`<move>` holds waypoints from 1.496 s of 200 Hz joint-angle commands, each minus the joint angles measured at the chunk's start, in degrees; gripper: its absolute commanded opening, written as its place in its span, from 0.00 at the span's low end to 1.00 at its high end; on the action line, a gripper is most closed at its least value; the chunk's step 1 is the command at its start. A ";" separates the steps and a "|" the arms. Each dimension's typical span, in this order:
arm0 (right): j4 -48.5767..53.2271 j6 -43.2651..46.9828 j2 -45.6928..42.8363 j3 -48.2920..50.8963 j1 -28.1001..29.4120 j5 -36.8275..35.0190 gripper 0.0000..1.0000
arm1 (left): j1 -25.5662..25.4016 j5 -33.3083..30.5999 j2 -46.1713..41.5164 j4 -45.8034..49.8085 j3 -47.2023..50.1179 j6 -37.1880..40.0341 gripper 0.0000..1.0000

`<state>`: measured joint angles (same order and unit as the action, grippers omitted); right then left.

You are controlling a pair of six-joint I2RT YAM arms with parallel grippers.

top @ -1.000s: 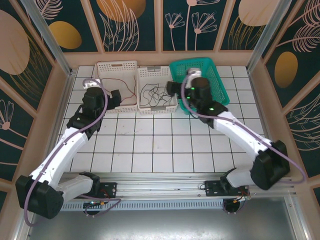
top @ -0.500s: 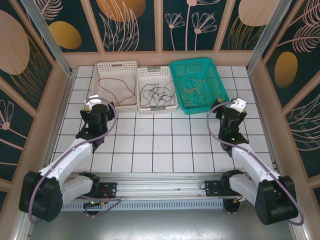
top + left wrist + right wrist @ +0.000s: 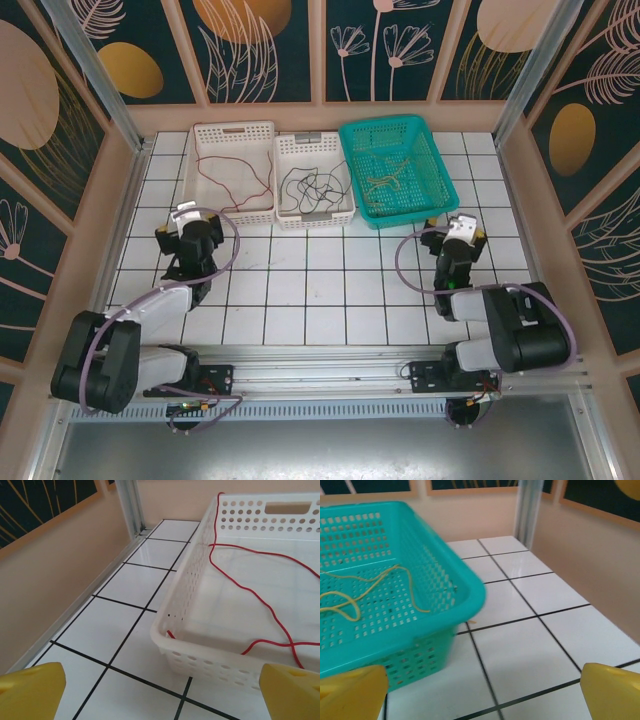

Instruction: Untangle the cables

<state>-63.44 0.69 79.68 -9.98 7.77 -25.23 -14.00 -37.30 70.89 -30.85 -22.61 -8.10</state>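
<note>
Cables lie sorted by colour along the far edge of the white tiled worktop (image 3: pixel 320 285). Red cable (image 3: pixel 240 186) lies loose in the left white basket (image 3: pixel 198 165). Black cable (image 3: pixel 312 187) is curled in loops in the middle white basket (image 3: pixel 282 175). Yellow-olive cable (image 3: pixel 386 180) is in the teal basket (image 3: pixel 443 180). The baskets stand side by side, close together.

Left arm (image 3: pixel 150 300) is folded low. The left jaws are wide apart and empty, over bare tiles just on the near side of the left white basket. In the left wrist view, yellow fingertips (image 3: pixel 30 690) sit at the bottom corners with the basket's near-left corner between them. The red cable comes over the far rim and wanders across the basket floor, and a short red bit shows at the near wall.

Right arm (image 3: pixel 500 320) is folded low too. The right jaws are wide apart and empty, over tiles by the teal basket's near-right corner. In the right wrist view, yellow fingertips (image 3: pixel 612 690) sit at the bottom corners, and the yellow-olive cable lies in slack bends on the mesh floor.
</note>
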 commanded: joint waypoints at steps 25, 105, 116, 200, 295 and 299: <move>-7.40 -5.24 3.21 -1.31 -6.23 6.24 0.99 | 1.34 3.80 5.58 -23.49 5.05 6.39 0.99; 0.77 -3.94 6.54 -7.65 -6.21 8.97 0.99 | 9.95 18.41 14.47 -37.62 6.92 3.89 0.99; 0.69 -3.94 6.54 -7.52 -6.18 8.96 0.99 | 10.38 20.09 14.48 -39.68 8.28 3.74 0.99; -13.56 -2.06 8.90 -0.98 -5.62 11.80 0.99 | 10.75 21.65 16.47 -44.47 10.13 4.03 0.99; -10.99 -4.18 8.49 -1.86 -8.10 14.70 0.99 | 10.75 21.47 16.28 -44.89 10.43 4.01 0.99; -11.00 -4.17 8.55 -1.80 -8.10 14.75 0.99 | 10.76 21.40 16.27 -44.88 10.40 4.01 0.99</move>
<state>-73.87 -2.31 88.62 -11.38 -0.03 -11.64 -3.64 -16.69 87.07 -73.34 -12.47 -3.25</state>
